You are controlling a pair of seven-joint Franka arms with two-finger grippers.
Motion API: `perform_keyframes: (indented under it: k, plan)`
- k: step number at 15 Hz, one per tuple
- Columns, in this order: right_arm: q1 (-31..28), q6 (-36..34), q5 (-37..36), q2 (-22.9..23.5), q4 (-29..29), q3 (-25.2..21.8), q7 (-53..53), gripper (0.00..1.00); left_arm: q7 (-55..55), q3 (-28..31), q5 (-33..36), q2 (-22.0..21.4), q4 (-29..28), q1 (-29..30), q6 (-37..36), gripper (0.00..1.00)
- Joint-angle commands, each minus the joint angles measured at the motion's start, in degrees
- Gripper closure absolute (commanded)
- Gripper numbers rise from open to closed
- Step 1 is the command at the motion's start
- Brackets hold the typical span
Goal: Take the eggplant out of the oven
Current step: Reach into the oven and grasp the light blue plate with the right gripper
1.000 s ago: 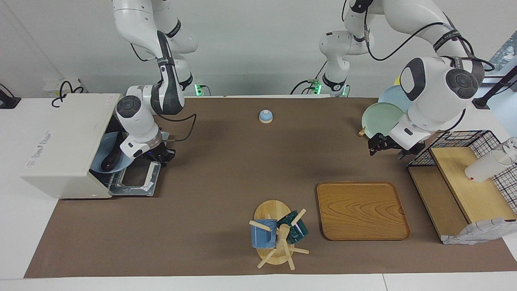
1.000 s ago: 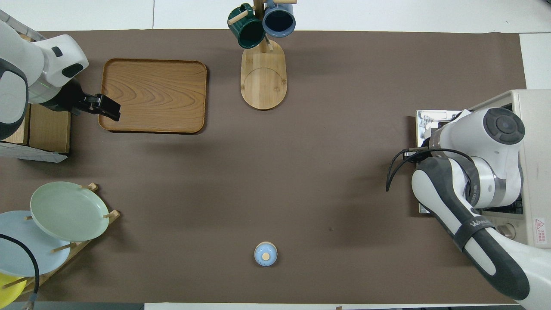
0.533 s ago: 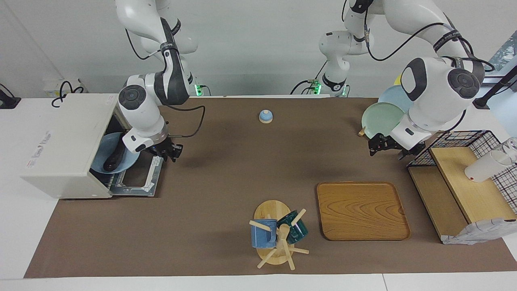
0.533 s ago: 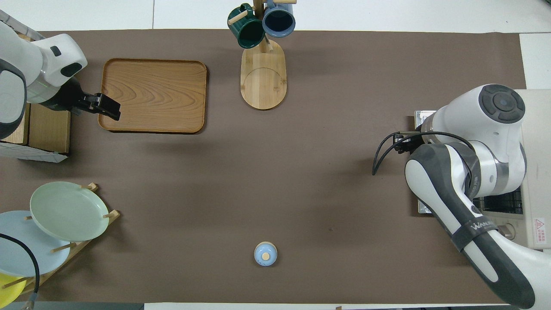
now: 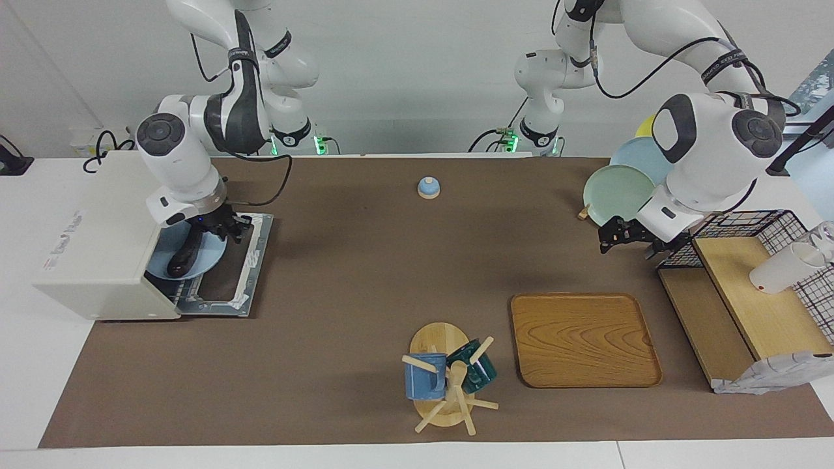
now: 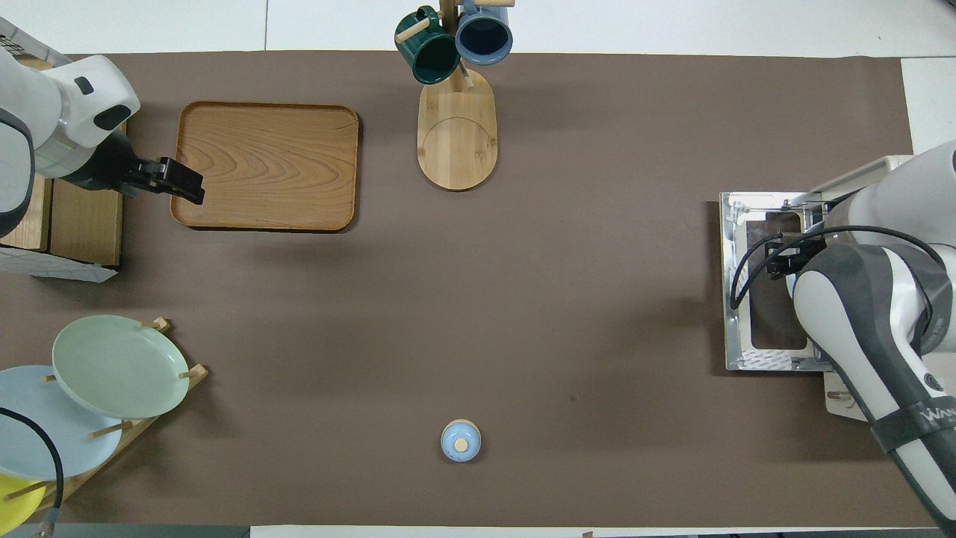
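Observation:
The white oven (image 5: 98, 228) stands at the right arm's end of the table with its door (image 5: 238, 273) folded down flat. A light blue plate (image 5: 203, 260) sits in its mouth, sticking out a little. The dark eggplant (image 5: 183, 255) lies on that plate. My right gripper (image 5: 225, 227) hangs just over the plate's edge nearer the robots, close to the eggplant's end. My left gripper (image 5: 619, 236) waits in the air beside the plate rack; in the overhead view it (image 6: 179, 181) covers the wooden tray's edge. In the overhead view my right arm hides the eggplant and only the door (image 6: 769, 299) shows.
A wooden tray (image 5: 583, 339) and a mug tree (image 5: 446, 378) with two mugs stand farthest from the robots. A small blue bell (image 5: 428, 187) sits near the robots. A plate rack (image 5: 619, 189) and a wire shelf (image 5: 749, 293) stand at the left arm's end.
My right gripper has risen from beside the oven door and swung in over the blue plate at the oven's mouth. The eggplant and plate have not moved. The left arm barely shifted.

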Motion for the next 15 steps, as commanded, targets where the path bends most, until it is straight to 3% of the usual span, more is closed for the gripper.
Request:
perform_keyframes:
  k: [1, 4, 7, 11, 14, 15]
  plan:
    - [-2.16, 4.91, -0.48, -1.48, -4.34, 0.63, -3.53, 0.64, 0.99, -0.04, -0.97, -0.96, -1.73, 0.29, 1.59, 0.0]
    - [-2.17, 5.89, -0.48, -1.75, -5.14, 0.63, -4.06, 0.64, 0.9, -0.04, -1.06, -0.96, -1.73, 0.37, 1.58, 0.0]
    - [-3.13, 9.04, -0.48, -2.27, -7.25, 0.63, -11.86, 0.64, 0.73, -0.04, -1.06, -0.96, -1.81, 0.37, 2.11, 0.0]
    - [-3.58, 12.65, -0.39, -3.33, -10.67, 0.63, -11.98, 0.64, 0.29, -0.04, -1.06, -0.96, -1.81, 0.29, 2.11, 0.0]
    - [-3.49, 13.01, -0.48, -3.33, -10.86, 0.63, -12.07, 0.96, 0.29, -0.04, -1.06, -0.96, -1.81, 0.37, 2.11, 0.0]
    - [-3.05, 12.92, -0.48, -3.33, -10.86, 0.63, -12.07, 1.0, 0.29, -0.04, -1.06, -0.96, -1.81, 0.37, 2.11, 0.0]
